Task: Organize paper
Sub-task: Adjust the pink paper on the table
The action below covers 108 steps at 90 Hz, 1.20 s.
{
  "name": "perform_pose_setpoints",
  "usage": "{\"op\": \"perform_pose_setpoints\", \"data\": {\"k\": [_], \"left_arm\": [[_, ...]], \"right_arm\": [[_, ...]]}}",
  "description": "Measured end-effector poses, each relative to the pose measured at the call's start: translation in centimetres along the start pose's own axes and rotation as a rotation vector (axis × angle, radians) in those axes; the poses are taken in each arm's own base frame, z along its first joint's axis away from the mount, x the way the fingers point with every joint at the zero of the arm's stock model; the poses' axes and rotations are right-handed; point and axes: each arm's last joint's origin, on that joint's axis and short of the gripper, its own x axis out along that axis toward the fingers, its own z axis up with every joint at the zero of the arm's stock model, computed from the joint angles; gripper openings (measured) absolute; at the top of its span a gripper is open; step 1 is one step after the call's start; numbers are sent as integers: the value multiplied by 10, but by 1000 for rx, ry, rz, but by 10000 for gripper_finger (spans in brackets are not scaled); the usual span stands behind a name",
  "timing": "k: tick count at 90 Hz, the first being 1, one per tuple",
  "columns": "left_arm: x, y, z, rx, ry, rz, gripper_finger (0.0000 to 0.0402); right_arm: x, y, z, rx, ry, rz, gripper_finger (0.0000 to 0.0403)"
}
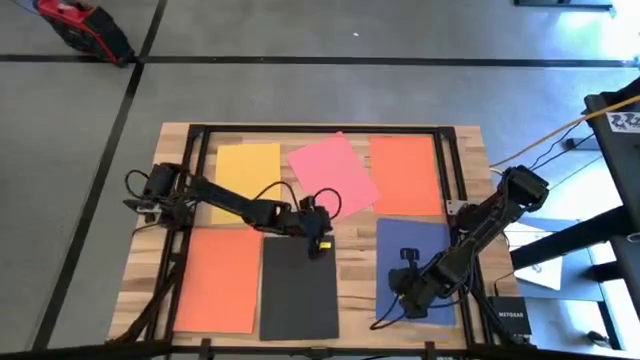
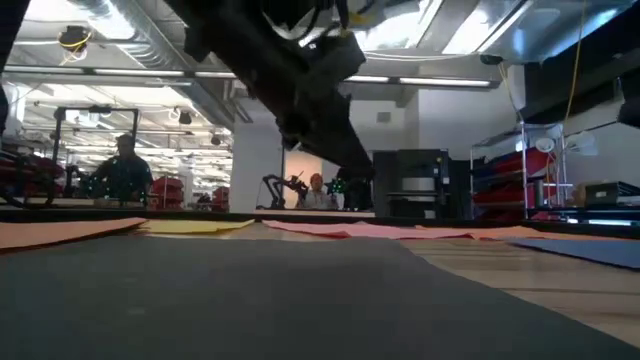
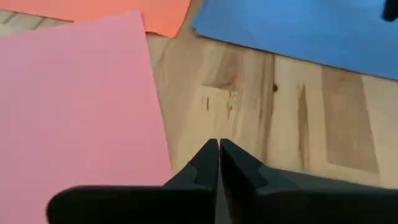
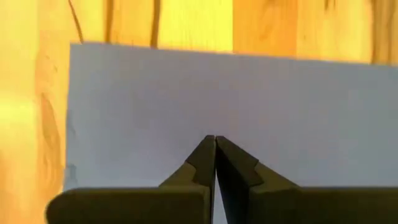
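Note:
Six sheets of paper lie flat on the wooden table [image 1: 350, 262]: yellow [image 1: 248, 180], tilted pink [image 1: 333, 170] and orange [image 1: 405, 175] at the far side, and orange [image 1: 218, 278], black [image 1: 299, 288] and dark blue [image 1: 425, 255] at the near side. My left gripper [image 3: 218, 147] is shut and hangs over bare wood beside the pink sheet's [image 3: 74, 106] edge, past the black sheet's far end [image 1: 318, 238]. My right gripper [image 4: 215, 142] is shut, its tips over the blue sheet [image 4: 249, 99] near that sheet's left side [image 1: 402, 280]. My right gripper points its shut fingertips down at the blue sheet's surface [image 4: 214, 127], near its left side. The sheet lies flat on the table. I cannot tell whether the tips touch it.
A black metal frame [image 1: 320, 130] runs around the table top. Cables trail from both arms across the sheets. In the low view, shelves and people show in the room beyond the table's far edge. Bare wood shows between the black and blue sheets.

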Motion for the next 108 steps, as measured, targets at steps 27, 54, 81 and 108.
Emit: {"op": "perform_pose_setpoints", "data": {"k": [27, 54, 81, 108], "left_arm": [[34, 3, -24, -14, 168, 14, 0], [19, 3, -34, 45, 311, 87, 0], [-1, 11, -27, 51, 320, 174, 0], [27, 14, -26, 65, 214, 141, 0]], "right_arm": [[0, -4, 4, 3, -6, -28, 0], [-1, -4, 4, 2, -7, -29, 0], [-1, -4, 4, 2, -10, -27, 0], [-1, -5, 4, -16, -15, -35, 0]]}}
